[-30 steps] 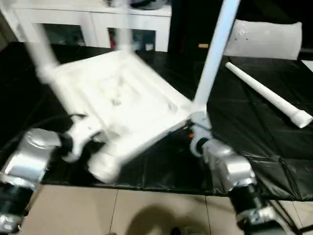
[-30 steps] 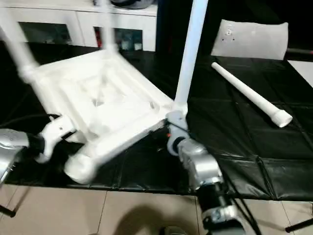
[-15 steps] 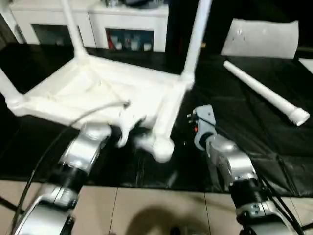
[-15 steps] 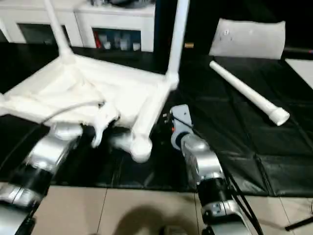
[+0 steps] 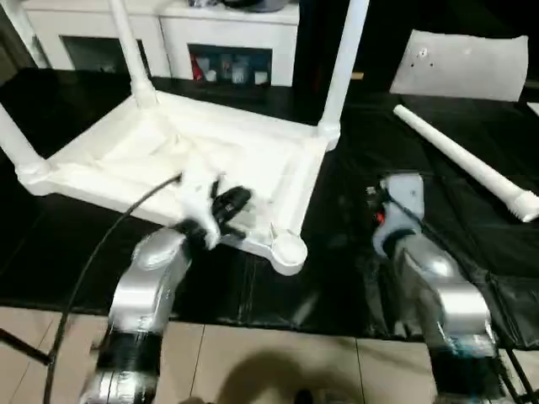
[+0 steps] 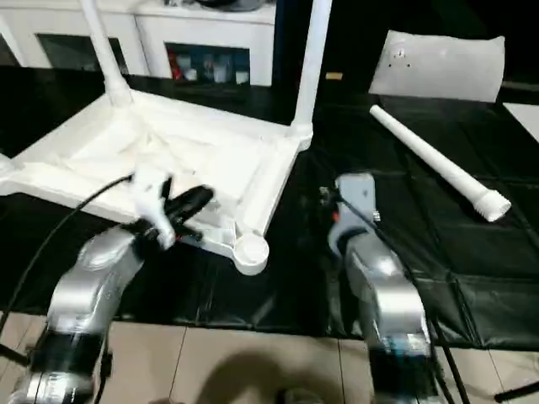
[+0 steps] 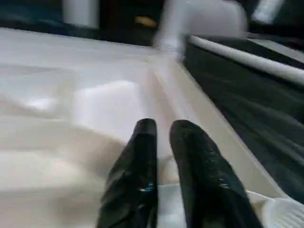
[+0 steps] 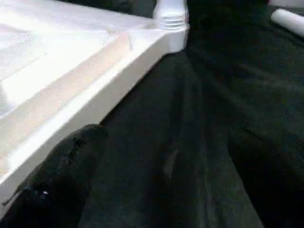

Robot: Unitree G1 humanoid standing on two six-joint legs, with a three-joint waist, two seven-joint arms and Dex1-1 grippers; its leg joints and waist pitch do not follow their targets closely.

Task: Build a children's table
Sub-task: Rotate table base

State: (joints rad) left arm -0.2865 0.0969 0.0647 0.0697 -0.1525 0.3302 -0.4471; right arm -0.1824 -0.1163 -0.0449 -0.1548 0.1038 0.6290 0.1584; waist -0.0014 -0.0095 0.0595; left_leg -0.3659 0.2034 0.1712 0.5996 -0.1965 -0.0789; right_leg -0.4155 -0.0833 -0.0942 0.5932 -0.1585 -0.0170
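The white table top (image 5: 126,160) lies upside down on the black mat, ribbed underside up. Three white legs stand in its corner sockets: back right (image 5: 344,59), back left (image 5: 126,42), left (image 5: 13,139). The near right socket (image 5: 289,250) holds no leg. A fourth leg (image 5: 459,156) lies loose on the mat to the right. My left gripper (image 5: 232,202) hovers over the underside near the front rim, its black fingers (image 7: 145,142) shut on nothing. My right gripper (image 8: 166,142) is open just above the mat, right of the table's rim (image 8: 118,90).
A white cabinet (image 5: 210,25) stands behind the mat and a white chair's backrest stands at the back right. The black mat (image 5: 354,278) ends near me at a tiled floor (image 5: 253,362). A black cable (image 5: 93,261) runs along my left arm.
The table top, tilted a second ago, now lies flat on the mat. My right gripper has let go of the corner with the leg and moved right. My left gripper has risen over the underside.
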